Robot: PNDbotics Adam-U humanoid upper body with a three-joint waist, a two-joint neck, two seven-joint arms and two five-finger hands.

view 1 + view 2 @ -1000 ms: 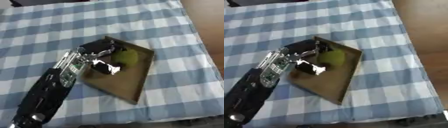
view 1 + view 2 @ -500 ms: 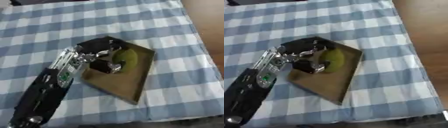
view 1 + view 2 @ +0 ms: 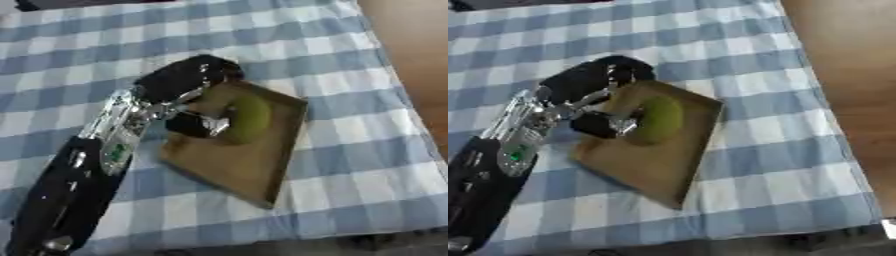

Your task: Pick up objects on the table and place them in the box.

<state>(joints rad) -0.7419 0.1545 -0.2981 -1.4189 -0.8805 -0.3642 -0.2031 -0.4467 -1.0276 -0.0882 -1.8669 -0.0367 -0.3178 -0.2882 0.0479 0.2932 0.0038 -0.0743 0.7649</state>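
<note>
Soft even light, overall blur

Box and its contents on the table

A box point(image 3: 262, 165) is sitting on the table point(image 3: 350, 60); a rounded object point(image 3: 248, 117) is lying inside, left hand point(image 3: 188, 80) reaching over its far-left rim.

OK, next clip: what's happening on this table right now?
The robot's left hand reaches over the far-left edge of a shallow brown box on a blue-and-white checked tablecloth. A green, rounded object lies inside the box, right at the hand's fingers; whether they grip it is unclear. The right hand is out of view.
</note>
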